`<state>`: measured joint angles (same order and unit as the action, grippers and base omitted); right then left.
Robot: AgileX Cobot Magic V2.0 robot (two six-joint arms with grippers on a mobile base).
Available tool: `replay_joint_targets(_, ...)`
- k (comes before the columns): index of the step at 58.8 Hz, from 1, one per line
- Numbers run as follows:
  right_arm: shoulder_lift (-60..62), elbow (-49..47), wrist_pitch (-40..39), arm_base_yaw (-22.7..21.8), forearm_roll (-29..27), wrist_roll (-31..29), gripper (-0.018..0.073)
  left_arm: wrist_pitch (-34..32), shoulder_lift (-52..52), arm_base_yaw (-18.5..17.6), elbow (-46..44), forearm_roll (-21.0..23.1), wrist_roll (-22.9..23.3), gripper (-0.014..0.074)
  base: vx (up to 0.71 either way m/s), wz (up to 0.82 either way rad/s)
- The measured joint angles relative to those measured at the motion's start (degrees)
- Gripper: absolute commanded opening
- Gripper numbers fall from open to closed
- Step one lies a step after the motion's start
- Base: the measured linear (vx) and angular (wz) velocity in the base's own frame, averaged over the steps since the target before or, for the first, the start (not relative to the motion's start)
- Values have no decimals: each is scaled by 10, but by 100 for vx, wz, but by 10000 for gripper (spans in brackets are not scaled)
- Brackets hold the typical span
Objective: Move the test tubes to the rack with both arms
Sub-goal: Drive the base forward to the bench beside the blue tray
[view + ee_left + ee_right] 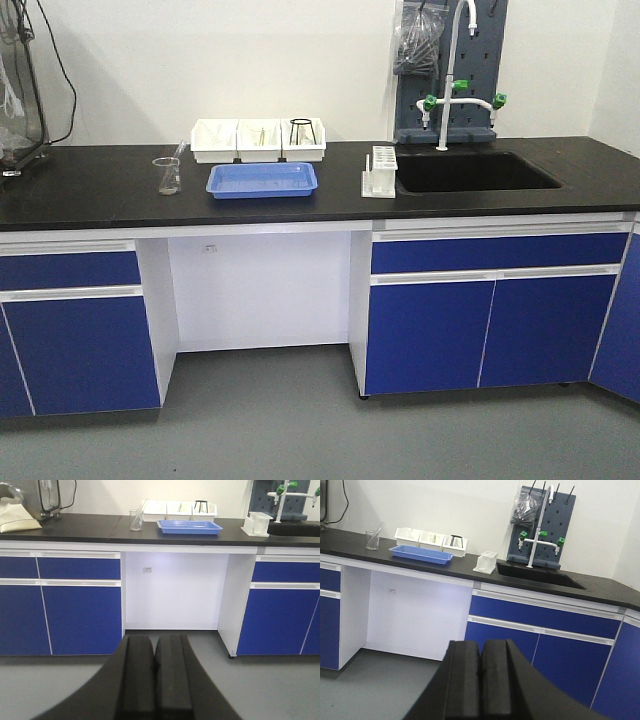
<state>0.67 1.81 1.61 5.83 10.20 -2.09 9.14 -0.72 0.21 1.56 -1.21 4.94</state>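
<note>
beside the sink [470, 172], rack [379, 175] upright

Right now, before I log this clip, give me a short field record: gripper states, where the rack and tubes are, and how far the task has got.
left gripper: shut, empty, low and well back from the counter
right gripper: shut, empty, also back from the counter
rack: on the counter, between blue tray and sink
test tubes: too small to confirm; a thin clear piece leans in the beaker, left of the tray
white bins: three, behind the tray, contents unclear
progress: no transfer begun
</note>
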Motion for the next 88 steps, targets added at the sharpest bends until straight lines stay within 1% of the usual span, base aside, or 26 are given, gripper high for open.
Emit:
replay_joint_targets(37,0,0,1,0,0,0,-8,1,0,0,0,0,0,-3,5,0)
replay_joint_targets(88,0,0,1,0,0,0,-8,1,0,0,0,0,0,-3,22,1)
